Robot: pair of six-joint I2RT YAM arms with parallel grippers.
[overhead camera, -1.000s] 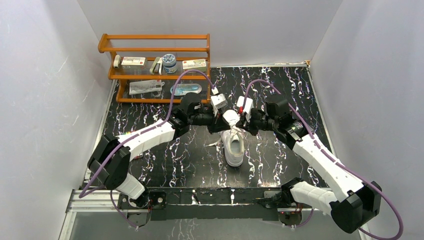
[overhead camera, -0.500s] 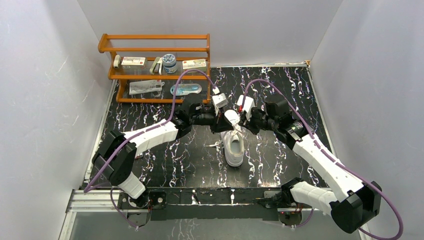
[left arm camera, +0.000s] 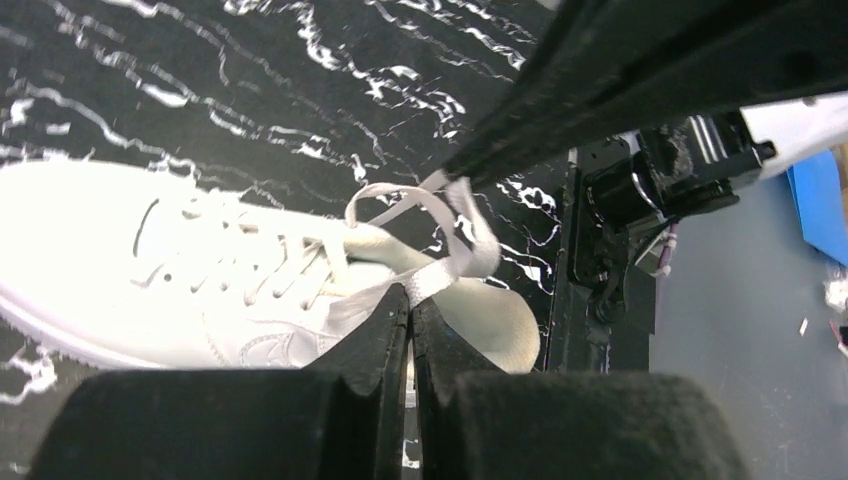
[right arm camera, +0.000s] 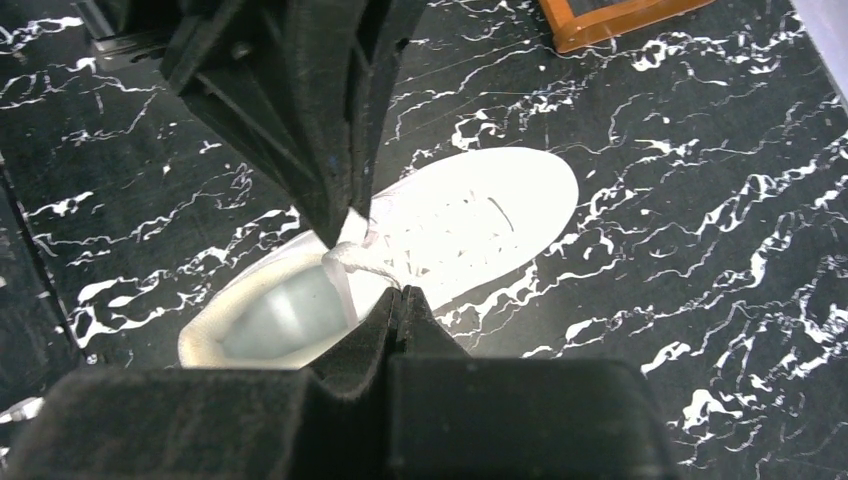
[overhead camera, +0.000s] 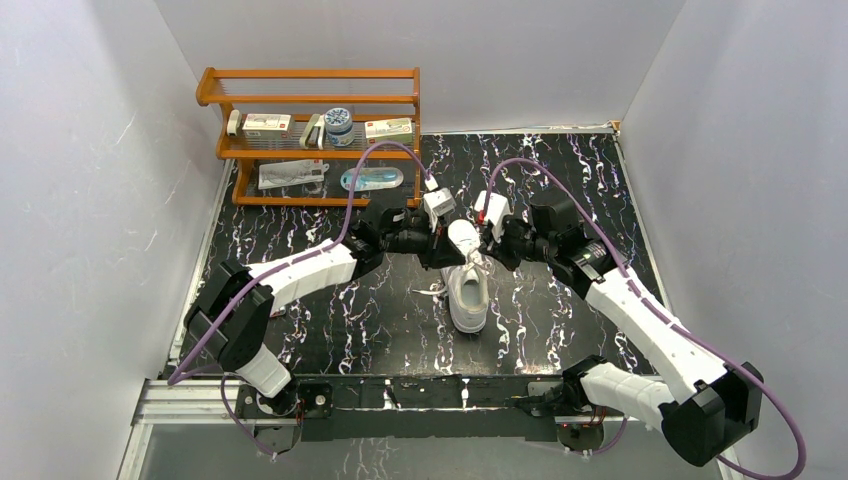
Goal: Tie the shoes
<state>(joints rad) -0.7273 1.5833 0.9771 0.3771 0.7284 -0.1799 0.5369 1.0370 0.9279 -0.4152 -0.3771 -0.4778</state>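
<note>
The shoes are one white sneaker (overhead camera: 467, 298) lying mid-table, heel toward the arms' bases. Both grippers meet just above its laces. In the left wrist view my left gripper (left arm camera: 411, 303) is shut on a flat white lace (left arm camera: 445, 272) that rises from the sneaker (left arm camera: 150, 270) and loops up to the tip of the other gripper. In the right wrist view my right gripper (right arm camera: 400, 292) is shut on a lace strand (right arm camera: 345, 262) over the sneaker's opening (right arm camera: 270, 310). In the top view the left gripper (overhead camera: 449, 252) and the right gripper (overhead camera: 483, 250) stand a few centimetres apart.
A wooden rack (overhead camera: 310, 100) with boxes, a jar and packets stands at the back left; its corner (right arm camera: 620, 20) shows in the right wrist view. A loose lace end (overhead camera: 430, 290) lies left of the sneaker. White walls enclose the black marbled table (overhead camera: 330, 320).
The left arm has pushed a little toward the sneaker, its elbow shifting right. Both grippers stay shut on the laces; the sneaker has hardly moved.
</note>
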